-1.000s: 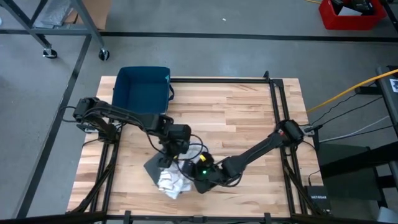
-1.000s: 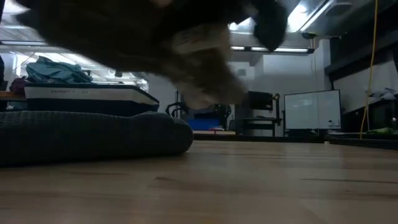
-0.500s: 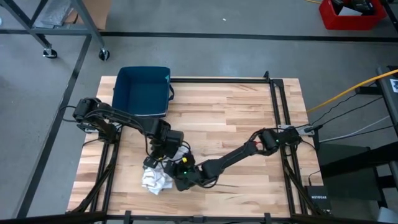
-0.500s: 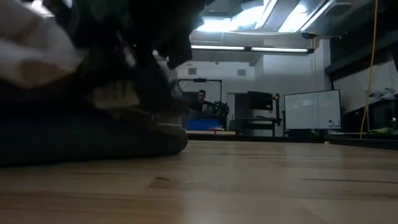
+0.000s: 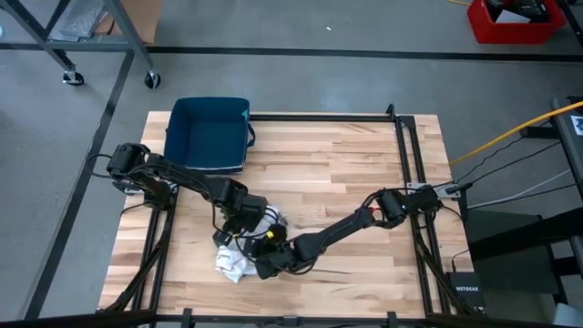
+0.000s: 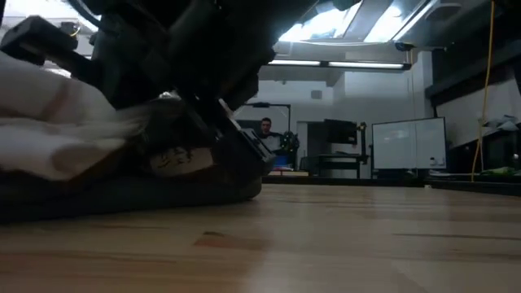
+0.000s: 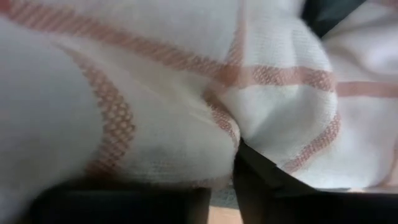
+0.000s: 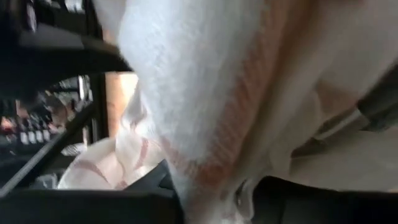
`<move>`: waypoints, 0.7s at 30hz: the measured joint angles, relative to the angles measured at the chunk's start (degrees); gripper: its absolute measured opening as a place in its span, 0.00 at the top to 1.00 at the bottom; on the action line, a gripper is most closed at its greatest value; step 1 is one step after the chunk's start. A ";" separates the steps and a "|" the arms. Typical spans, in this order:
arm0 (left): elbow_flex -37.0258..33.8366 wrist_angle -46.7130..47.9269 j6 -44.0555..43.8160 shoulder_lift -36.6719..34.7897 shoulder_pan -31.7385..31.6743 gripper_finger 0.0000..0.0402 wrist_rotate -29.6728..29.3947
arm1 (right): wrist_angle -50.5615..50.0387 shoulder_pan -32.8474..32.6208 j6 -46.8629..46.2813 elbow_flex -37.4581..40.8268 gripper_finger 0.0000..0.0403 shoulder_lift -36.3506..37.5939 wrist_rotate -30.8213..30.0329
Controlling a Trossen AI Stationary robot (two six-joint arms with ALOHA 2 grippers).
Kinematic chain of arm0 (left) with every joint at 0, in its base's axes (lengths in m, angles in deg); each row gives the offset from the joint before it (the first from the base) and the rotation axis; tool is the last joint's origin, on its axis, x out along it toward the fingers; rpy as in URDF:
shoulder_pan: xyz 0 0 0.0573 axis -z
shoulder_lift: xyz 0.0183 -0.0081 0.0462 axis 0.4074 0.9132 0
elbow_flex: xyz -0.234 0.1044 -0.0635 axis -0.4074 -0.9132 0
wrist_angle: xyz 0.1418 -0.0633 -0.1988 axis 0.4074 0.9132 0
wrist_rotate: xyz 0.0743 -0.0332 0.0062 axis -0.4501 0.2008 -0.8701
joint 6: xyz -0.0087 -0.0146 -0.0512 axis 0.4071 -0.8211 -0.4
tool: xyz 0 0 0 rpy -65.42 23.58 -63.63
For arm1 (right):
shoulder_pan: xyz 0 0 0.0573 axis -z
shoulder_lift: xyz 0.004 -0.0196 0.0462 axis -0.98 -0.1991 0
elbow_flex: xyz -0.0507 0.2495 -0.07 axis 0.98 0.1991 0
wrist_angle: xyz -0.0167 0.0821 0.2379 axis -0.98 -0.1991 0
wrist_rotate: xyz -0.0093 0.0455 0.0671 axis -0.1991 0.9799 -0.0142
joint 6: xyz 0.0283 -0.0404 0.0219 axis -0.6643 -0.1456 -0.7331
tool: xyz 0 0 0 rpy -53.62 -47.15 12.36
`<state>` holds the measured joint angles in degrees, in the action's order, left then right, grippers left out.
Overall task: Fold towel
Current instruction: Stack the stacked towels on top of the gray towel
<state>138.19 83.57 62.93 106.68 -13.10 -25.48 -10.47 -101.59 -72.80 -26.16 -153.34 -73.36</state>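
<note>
High view, towel: I see a white crumpled towel bunched on the wooden table, front-left part, right under where both grippers meet.
High view, L gripper: left gripper sits on the towel's far edge, touching cloth; can't tell from here if fingers are apart or together.
High view, R gripper: right gripper is just beside the towel on its right side, arm stretched across the table; small lit spot on the wrist. Finger state not readable here.
High view, other: blue bin on the table's far-left corner, well apart from both grippers.
Low view, towel: white cloth w/ faint stripe piled at picture left, dark gripper parts above and against it; can't say which arm.
Low view, bkgd: a person stands far off in the room behind the table.
L wrist view: white towel w/ orange-red stripes fills the frame, pressed right up to the left gripper's dark fingers; I can't tell whether they pinch it.
R wrist view: towel cloth hangs right in front of the cam, fold dropping betw. the dark fingers; grip can't be confirmed.
</note>
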 joint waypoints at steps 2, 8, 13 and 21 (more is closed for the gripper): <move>0.00 -0.15 0.14 0.00 0.00 0.82 -1.64 | -0.01 0.34 2.10 0.01 0.64 0.00 1.50; -0.04 -2.07 0.11 0.07 -0.13 0.62 -2.79 | -3.99 2.00 2.76 -0.10 0.46 0.21 7.82; -0.04 -3.33 -1.50 0.07 -1.35 0.55 -5.27 | -9.63 3.39 1.30 -0.31 0.39 0.61 10.60; -0.02 -1.33 -3.83 0.07 -6.00 0.54 -11.97 | -21.87 4.16 2.38 -0.36 0.44 0.72 13.31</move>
<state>138.17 82.24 59.11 106.75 -19.10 -37.44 -32.34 -97.43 -70.42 -26.52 -152.62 -60.05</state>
